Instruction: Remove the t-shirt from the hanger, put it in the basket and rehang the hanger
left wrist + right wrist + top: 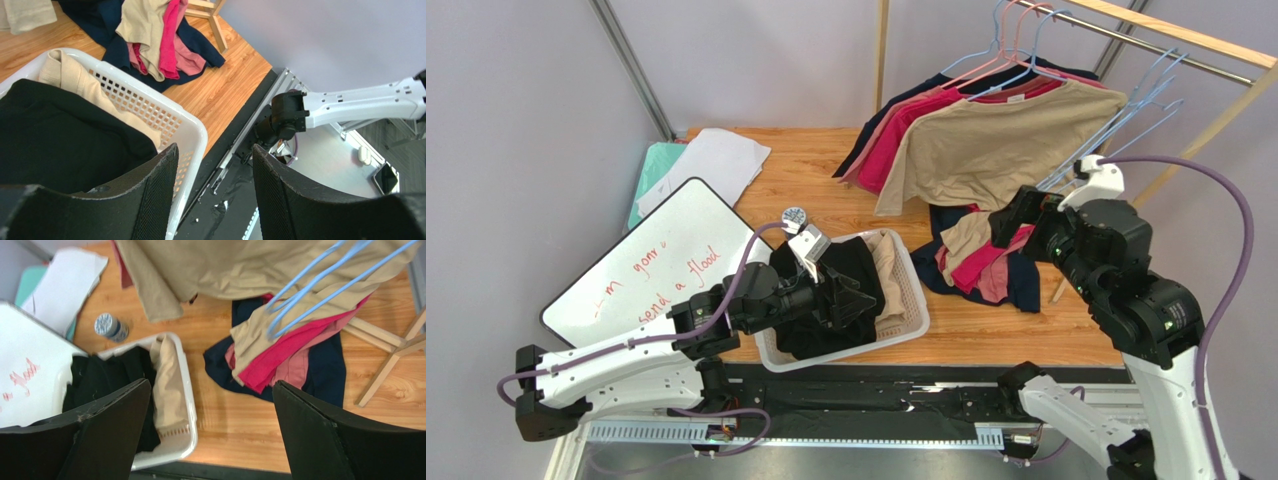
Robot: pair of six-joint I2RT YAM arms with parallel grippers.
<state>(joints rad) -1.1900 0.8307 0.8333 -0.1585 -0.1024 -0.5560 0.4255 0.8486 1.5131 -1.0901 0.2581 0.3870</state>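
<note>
Several t-shirts hang on hangers (1026, 60) from a wooden rack; the front one is tan (996, 140), with red and navy ones behind it. Empty light-blue hangers (320, 285) hang at the right. A pile of tan, red, pink and navy shirts (986, 262) lies on the table below. My left gripper (858, 300) is open and empty high above a white basket (916, 300) holding a black shirt (60, 135) and a tan one (85, 85). My right gripper (1009, 215) is open and empty, above the pile.
A whiteboard (646, 270) with red writing lies at the left, with white and green paper (706, 165) behind it. A small grey-capped bottle (794, 216) stands by the basket. The rack's wooden leg (390, 365) stands at the right.
</note>
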